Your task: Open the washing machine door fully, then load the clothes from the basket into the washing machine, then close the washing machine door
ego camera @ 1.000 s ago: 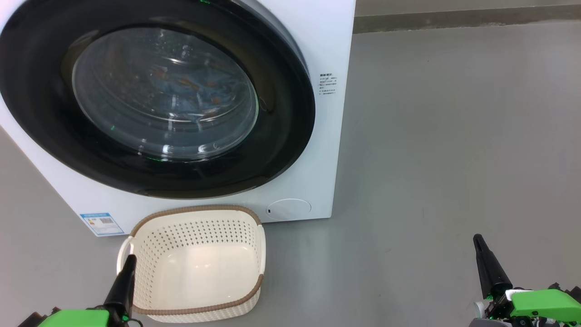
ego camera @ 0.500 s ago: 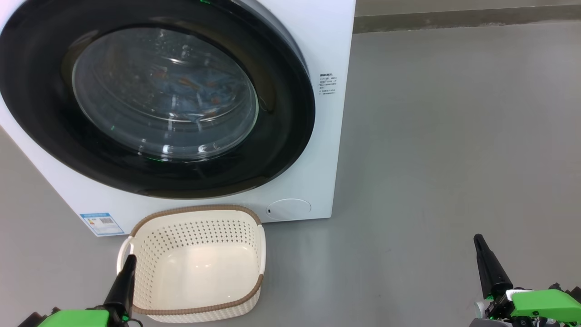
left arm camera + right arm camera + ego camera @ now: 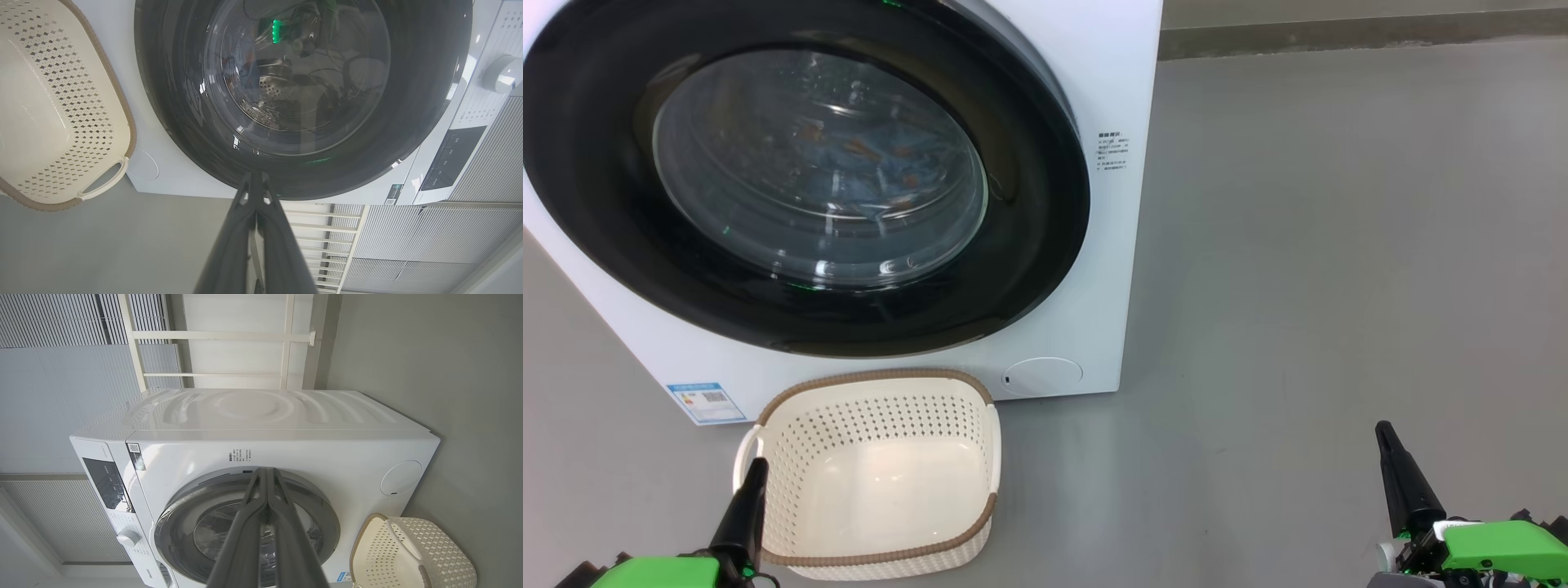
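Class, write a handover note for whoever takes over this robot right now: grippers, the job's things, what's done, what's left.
Left gripper: shut, empty, by the basket's left rim.
Right gripper: shut, empty, over the floor at right.
Basket: empty, in front of the washing machine.
Clothes: inside, seen through the washing machine door, which looks closed.
Done: loading and, apparently, closing. Left: nothing apparent; confirm the door latched.

Small block of dark print (image 3: 1112,152) on the white front of the washing machine (image 3: 1127,73), too fine to read, blue label (image 3: 707,402) with a QR code low on that front, lettering illegible, QR sticker (image 3: 133,448) beside the dark control panel (image 3: 107,484), no word legible
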